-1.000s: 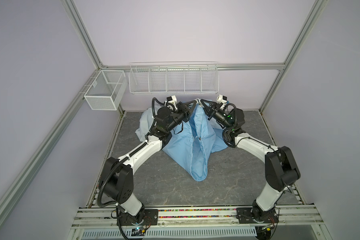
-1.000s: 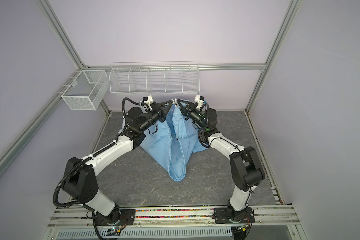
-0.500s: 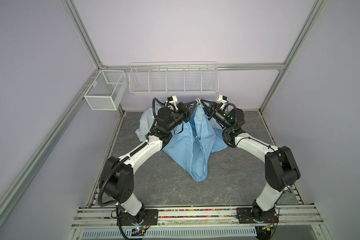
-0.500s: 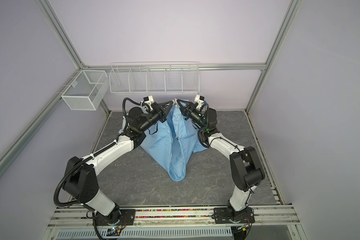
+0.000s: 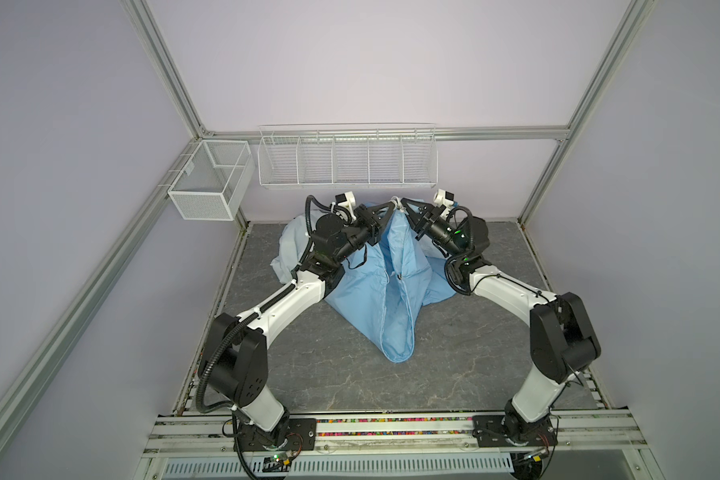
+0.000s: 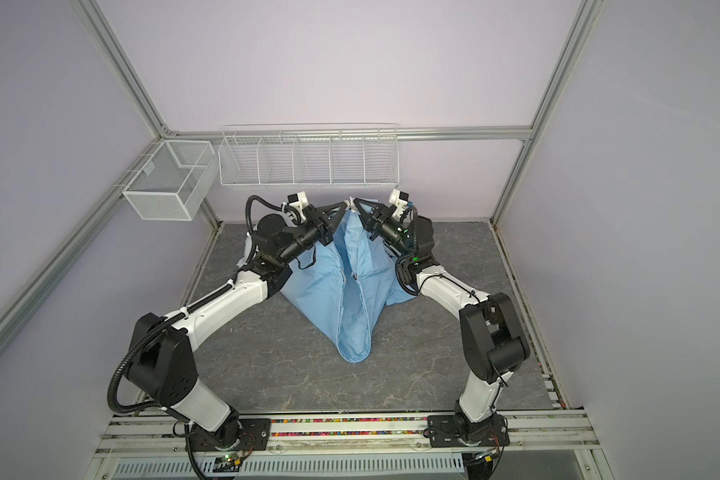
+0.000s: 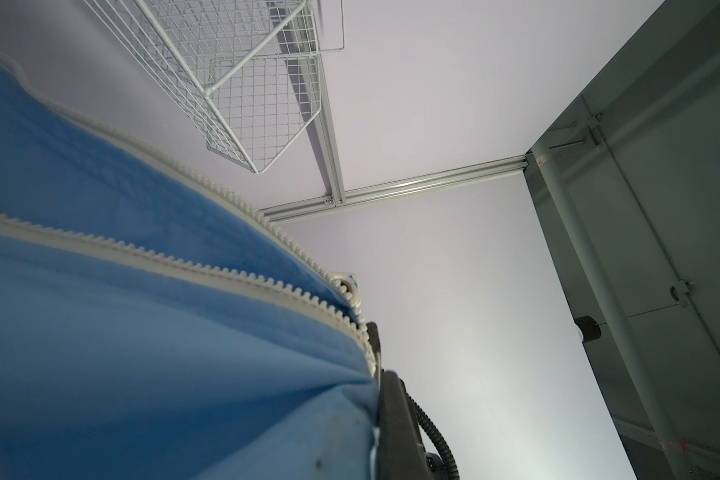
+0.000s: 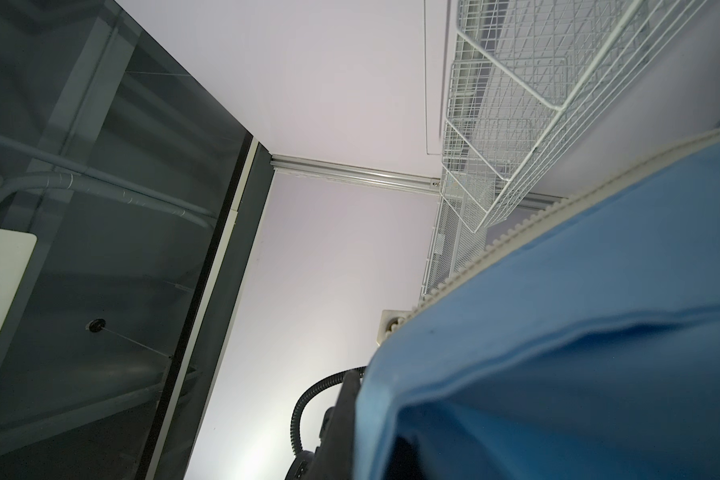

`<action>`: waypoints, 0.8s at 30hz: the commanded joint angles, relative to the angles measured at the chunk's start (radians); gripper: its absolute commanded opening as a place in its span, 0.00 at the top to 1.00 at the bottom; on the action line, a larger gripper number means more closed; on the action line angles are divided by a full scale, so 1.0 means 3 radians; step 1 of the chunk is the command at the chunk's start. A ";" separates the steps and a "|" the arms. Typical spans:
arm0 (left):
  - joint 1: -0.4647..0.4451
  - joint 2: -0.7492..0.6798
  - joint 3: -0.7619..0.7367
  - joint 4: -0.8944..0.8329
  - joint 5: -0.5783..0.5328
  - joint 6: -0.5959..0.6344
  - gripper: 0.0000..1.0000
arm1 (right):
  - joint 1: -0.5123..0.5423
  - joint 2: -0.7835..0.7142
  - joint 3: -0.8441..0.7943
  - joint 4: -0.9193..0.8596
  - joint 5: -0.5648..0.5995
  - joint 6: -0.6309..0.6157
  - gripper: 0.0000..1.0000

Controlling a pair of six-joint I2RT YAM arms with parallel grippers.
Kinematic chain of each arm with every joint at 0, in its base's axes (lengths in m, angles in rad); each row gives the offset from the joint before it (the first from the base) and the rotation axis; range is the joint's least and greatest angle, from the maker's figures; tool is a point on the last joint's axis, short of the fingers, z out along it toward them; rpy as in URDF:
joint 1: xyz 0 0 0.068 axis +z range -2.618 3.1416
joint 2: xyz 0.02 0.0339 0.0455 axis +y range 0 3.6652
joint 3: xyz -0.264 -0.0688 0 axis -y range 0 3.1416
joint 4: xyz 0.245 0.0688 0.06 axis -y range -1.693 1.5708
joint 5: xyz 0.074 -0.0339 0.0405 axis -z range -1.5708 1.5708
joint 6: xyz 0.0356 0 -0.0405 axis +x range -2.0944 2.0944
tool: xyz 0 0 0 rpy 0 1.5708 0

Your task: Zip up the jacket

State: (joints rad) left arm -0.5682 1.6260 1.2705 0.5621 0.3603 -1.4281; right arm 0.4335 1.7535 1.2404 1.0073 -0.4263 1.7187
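The light-blue jacket [image 5: 408, 266] [image 6: 321, 286] is lifted at one point above the back of the table and hangs down like a tent, its lower end resting on the grey tabletop [image 5: 329, 374]. My left gripper [image 5: 393, 203] [image 6: 345, 204] and right gripper [image 5: 404, 202] [image 6: 357, 202] meet at that raised point, each shut on the jacket's top edge by the white zipper [image 5: 385, 291]. In the left wrist view two rows of zipper teeth [image 7: 208, 270] run together toward a white end piece [image 7: 346, 286]. Blue cloth [image 8: 578, 353] hides my own fingers in both wrist views.
A long white wire basket [image 5: 346, 158] hangs on the back wall just above the grippers. A mesh box [image 5: 208, 183] is fixed at the back left. Aluminium frame posts stand at the corners. The arms' base rail [image 5: 391, 424] runs along the front.
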 commanded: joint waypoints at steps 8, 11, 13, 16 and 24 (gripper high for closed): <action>-0.0034 -0.0067 0.0068 0.0064 0.0128 -0.0070 1.00 | -0.0005 -0.0103 0.0057 -0.0106 -0.0068 -0.0249 0.93; -0.0034 -0.0063 0.0086 0.0080 0.0153 -0.0109 1.00 | -0.0014 -0.0082 0.0003 0.0012 -0.0032 -0.0198 0.93; -0.0034 -0.0067 0.0095 0.0075 0.0172 -0.0133 1.00 | -0.0016 -0.0067 0.0002 0.0042 -0.0024 -0.0185 0.93; -0.0039 -0.0071 0.0121 0.0027 0.0224 -0.0148 1.00 | -0.0019 -0.0054 0.0030 0.0055 -0.0016 -0.0195 0.93; -0.0045 -0.0079 0.0075 0.0151 0.0229 -0.0361 1.00 | -0.0030 0.0024 0.0086 0.0157 0.0040 -0.0210 0.93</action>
State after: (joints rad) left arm -0.5678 1.6260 1.2709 0.5526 0.3752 -1.4948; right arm 0.4301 1.7527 1.2453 0.9653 -0.4412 1.6516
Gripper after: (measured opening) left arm 0.048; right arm 0.081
